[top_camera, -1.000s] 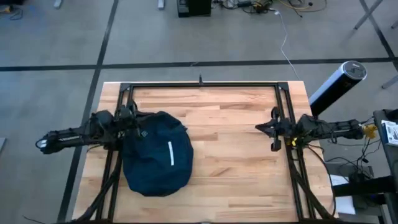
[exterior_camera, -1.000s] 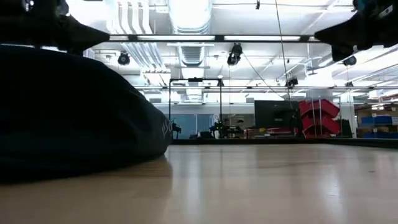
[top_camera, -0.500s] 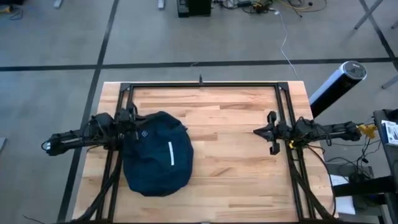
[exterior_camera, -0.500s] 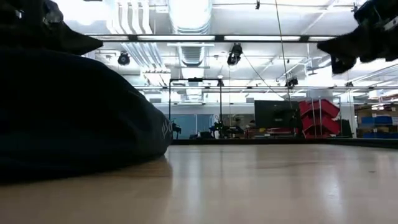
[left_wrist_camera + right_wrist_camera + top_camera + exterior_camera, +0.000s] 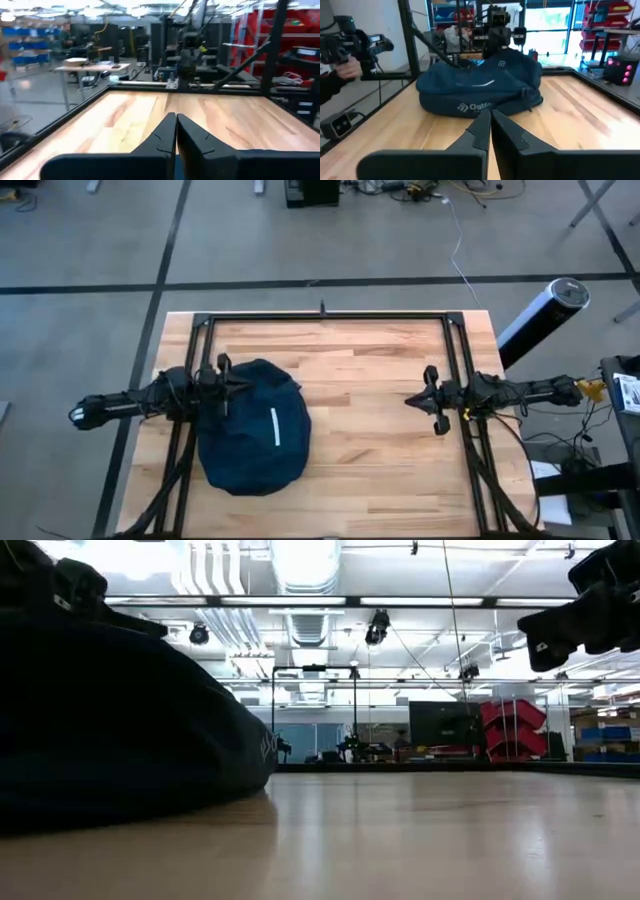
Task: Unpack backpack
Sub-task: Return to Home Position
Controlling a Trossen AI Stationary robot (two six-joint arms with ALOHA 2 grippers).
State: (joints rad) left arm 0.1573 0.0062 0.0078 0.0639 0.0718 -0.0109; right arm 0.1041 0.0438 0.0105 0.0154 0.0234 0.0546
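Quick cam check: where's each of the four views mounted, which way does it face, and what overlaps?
High: above the table, straight down; both arms, left hand at the backpack's edge, right hand opposite.
Low: table-top height, level into the room; backpack left, right hand upper right.
Left wrist: on left arm, facing the right arm across the table; own shut hand below.
Right wrist: on right arm, facing backpack and left arm; own shut hand below.
Shared: wrist views face each other.

We see the dark navy backpack [image 5: 255, 428] lying closed and slumped, rounded, white stripe upward, on the left side of the tabletop [image 5: 370, 430].
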